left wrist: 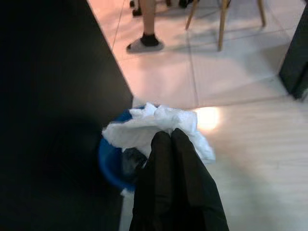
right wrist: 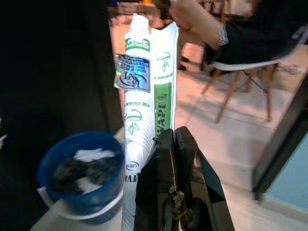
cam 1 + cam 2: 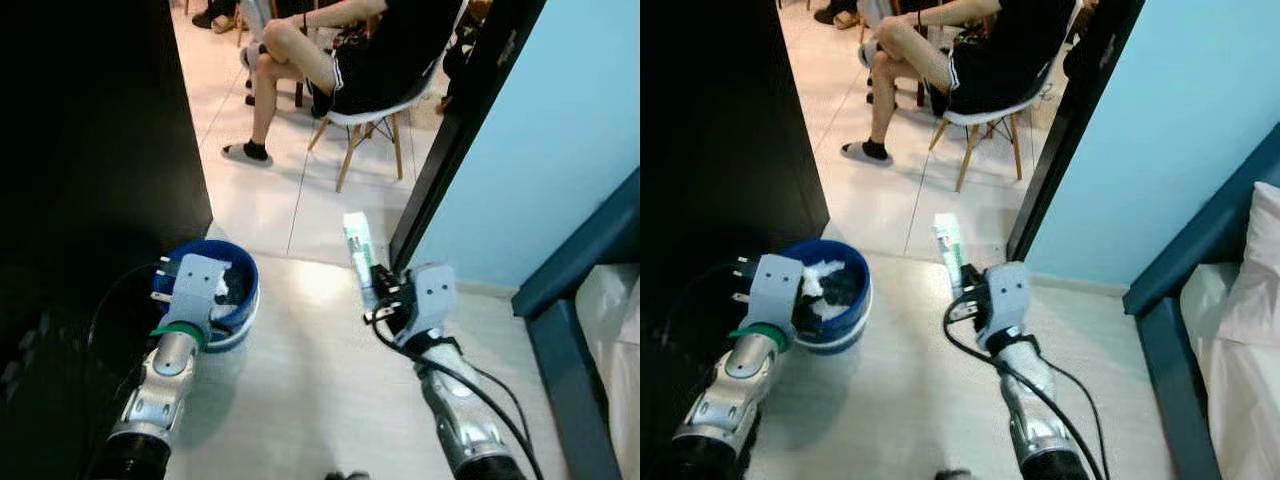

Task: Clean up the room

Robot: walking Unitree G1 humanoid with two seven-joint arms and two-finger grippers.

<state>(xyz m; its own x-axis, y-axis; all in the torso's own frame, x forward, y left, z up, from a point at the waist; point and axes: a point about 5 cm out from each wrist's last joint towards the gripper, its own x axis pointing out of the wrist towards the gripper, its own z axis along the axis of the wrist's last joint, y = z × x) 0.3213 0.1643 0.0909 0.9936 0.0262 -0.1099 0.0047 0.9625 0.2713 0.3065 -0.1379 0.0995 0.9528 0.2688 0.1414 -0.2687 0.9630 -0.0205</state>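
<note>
The left gripper (image 1: pixel 168 139) pinches a tissue (image 1: pixel 154 126) over the blue bin (image 3: pixel 243 300); the right gripper (image 2: pixel 169 139) clamps a tube (image 3: pixel 359 250) beside it. Released off-centre, the light tissue could miss the bin.

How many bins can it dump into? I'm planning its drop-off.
1: a blue bin on the floor by the dark cabinet, under the left tool. Others may be out of frame.

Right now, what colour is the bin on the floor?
Blue bin, clearest in the right wrist view.
</note>
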